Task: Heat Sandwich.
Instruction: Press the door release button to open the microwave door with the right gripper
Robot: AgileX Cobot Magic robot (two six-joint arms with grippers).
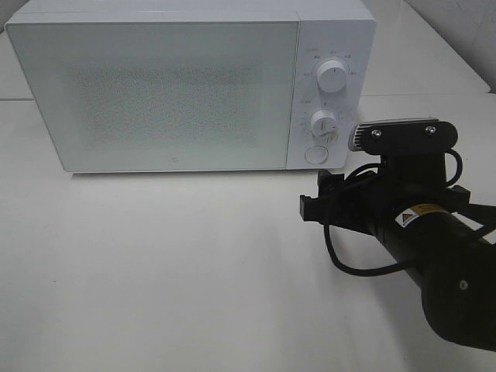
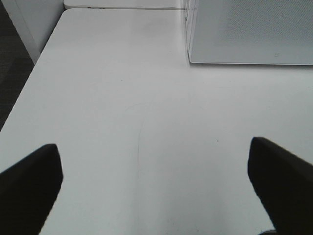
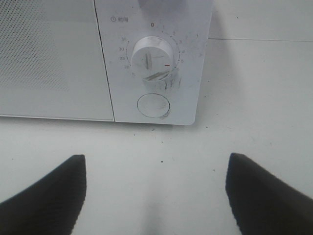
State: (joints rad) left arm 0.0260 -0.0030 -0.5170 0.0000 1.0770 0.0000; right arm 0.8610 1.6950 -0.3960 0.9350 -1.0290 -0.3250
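The sandwich is out of view in every frame. A white microwave [image 1: 170,93] stands at the back of the table with its door shut. My right gripper [image 1: 319,195] hovers low in front of the control panel, open and empty. In the right wrist view the right gripper [image 3: 156,196] faces the timer knob [image 3: 152,56] and the round button [image 3: 153,105], a short way off. My left gripper [image 2: 156,191] is open over bare table, with the microwave's lower left corner [image 2: 193,58] ahead of it. It does not appear in the high view.
The white table [image 1: 155,263] runs left and forward of the microwave. A second knob [image 1: 333,76] sits above the timer knob [image 1: 324,122]. The table's left edge [image 2: 29,83] drops to a dark floor. A black cable [image 1: 349,267] loops under the right arm.
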